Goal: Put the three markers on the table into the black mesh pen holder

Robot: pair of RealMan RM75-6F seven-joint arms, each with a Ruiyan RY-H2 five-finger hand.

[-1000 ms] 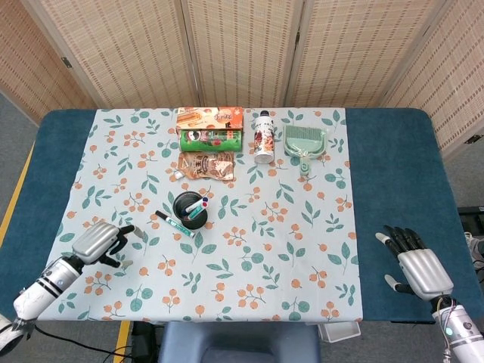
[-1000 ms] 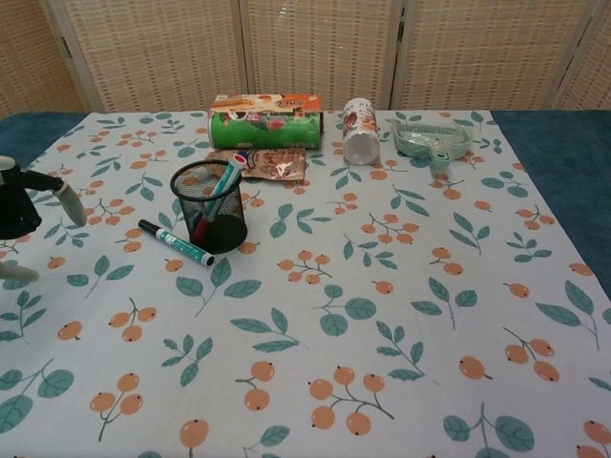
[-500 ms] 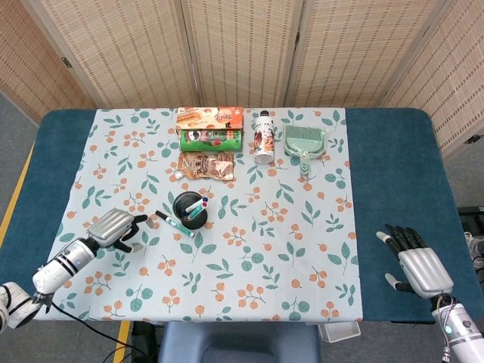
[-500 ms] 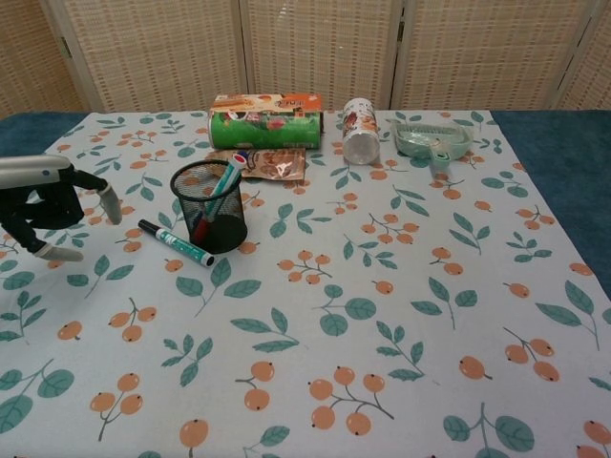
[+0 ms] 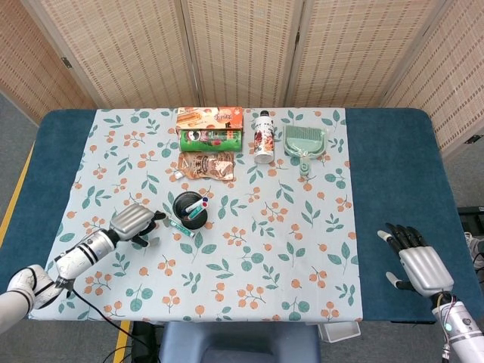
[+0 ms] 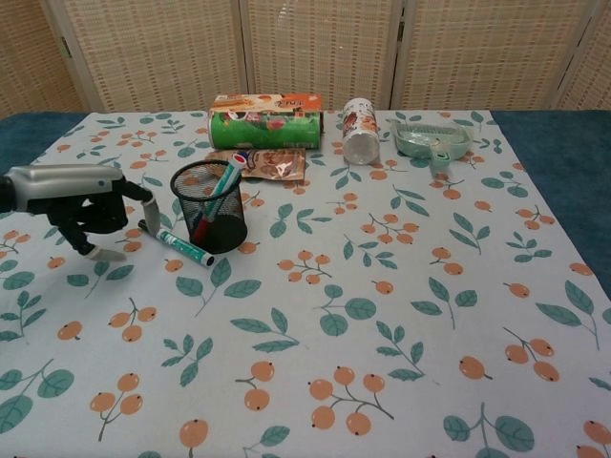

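Note:
The black mesh pen holder [image 5: 190, 207] [image 6: 209, 204] stands left of the table's middle with two markers [image 5: 198, 208] [image 6: 221, 187] leaning inside it. A third marker [image 5: 178, 223] [image 6: 181, 247], green and white with a black cap, lies flat just left of the holder. My left hand [image 5: 134, 224] [image 6: 81, 205] hovers at the marker's capped end, fingers curved downward and apart, holding nothing. My right hand [image 5: 414, 261] rests open on the blue cloth at the front right, far from the holder; the chest view does not show it.
Behind the holder lie a snack bag [image 5: 206, 164], a green can [image 5: 210, 138] on its side and an orange box [image 5: 209, 116]. A white bottle [image 5: 263, 138] and a green dustpan [image 5: 305, 141] lie at the back right.
My left hand has moved right across the floral cloth, from the table's left edge up to the lying marker's capped end. The right hand and the marker have not moved.

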